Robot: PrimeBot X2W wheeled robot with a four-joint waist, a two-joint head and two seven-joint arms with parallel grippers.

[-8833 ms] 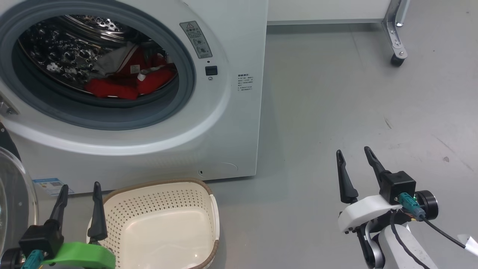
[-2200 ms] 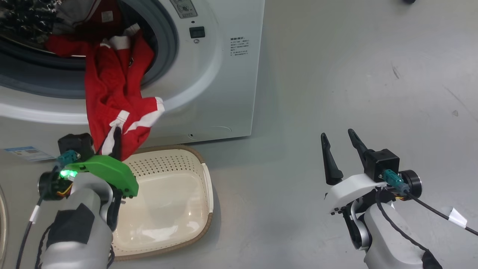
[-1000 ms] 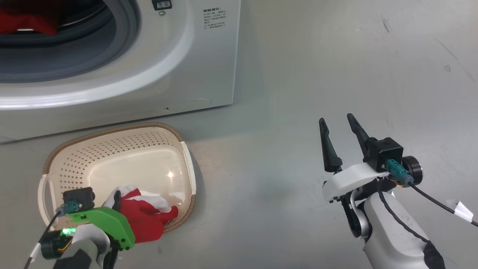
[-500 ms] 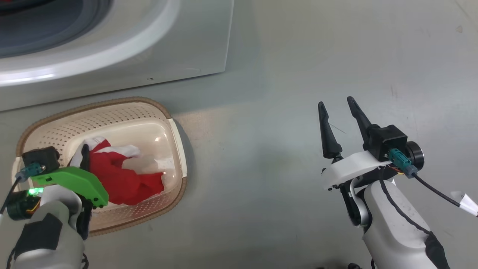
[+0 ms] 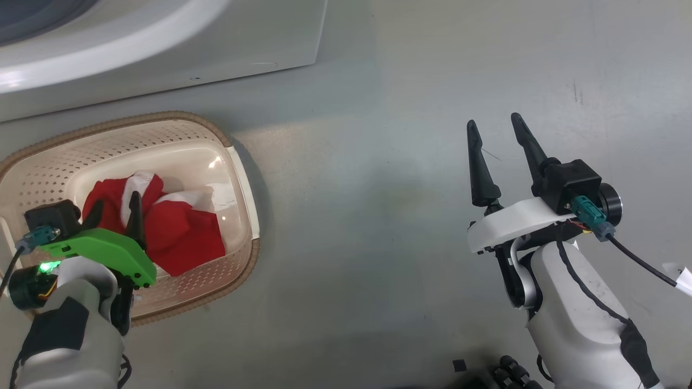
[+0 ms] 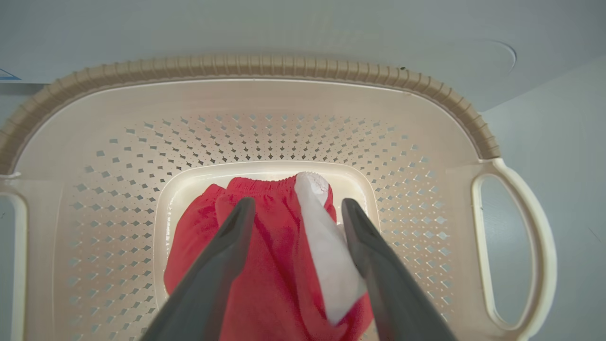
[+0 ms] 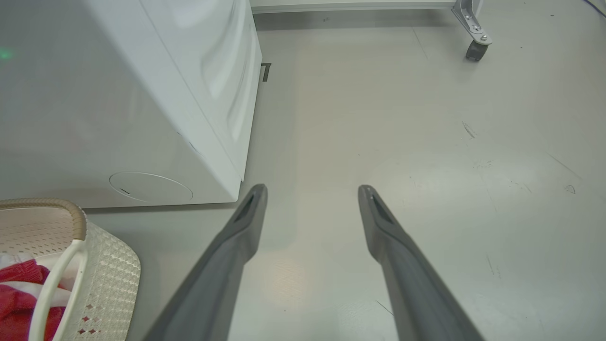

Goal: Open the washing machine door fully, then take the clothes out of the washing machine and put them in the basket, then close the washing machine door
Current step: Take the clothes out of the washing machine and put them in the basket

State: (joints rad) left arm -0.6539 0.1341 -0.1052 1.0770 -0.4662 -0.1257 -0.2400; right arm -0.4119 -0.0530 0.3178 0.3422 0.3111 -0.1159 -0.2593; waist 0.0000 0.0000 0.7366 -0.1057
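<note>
The left claw is spread wide, one finger to either side of the clothes, and nothing is gripped. The red garment is seen crumpled in the basket directly beneath this claw. Its long axis is laid along the fingers, with the gathered hem pointed past the fingertips and a white stripe run the same way. Beyond the fingertips the washing machine is seen; a sticker corner there cannot be read. The right claw is spread wide and empty, the basket well to its left.
</note>
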